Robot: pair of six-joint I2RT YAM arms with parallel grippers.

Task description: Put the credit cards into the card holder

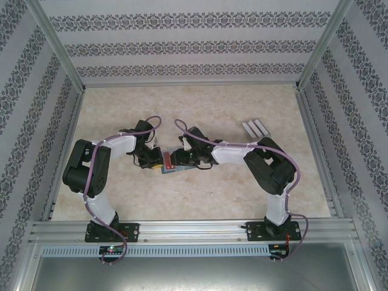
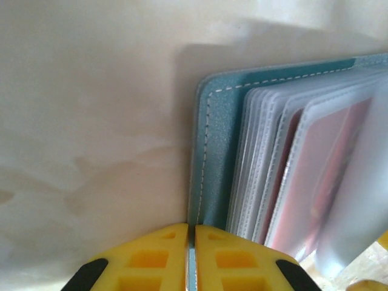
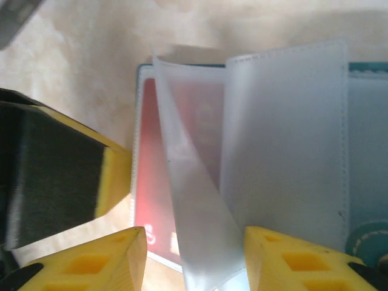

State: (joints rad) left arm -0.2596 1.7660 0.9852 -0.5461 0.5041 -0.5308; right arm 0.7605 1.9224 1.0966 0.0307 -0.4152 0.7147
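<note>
Left gripper clamps cover edge of teal-blue folding card holder. Right gripper, jaws apart, straddles clear plastic sleeve; flat red credit card just left, under it.

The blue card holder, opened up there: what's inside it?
The card holder holds a stack of clear plastic sleeves, and a red card sits in one. The frosted sleeves cover whatever else may lie in the others.

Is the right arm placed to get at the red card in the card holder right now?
Probably not directly: the red card looks tucked under a clear pocket, and a loose clear sleeve curls up between the fingers of the open right gripper, lying over it.
</note>
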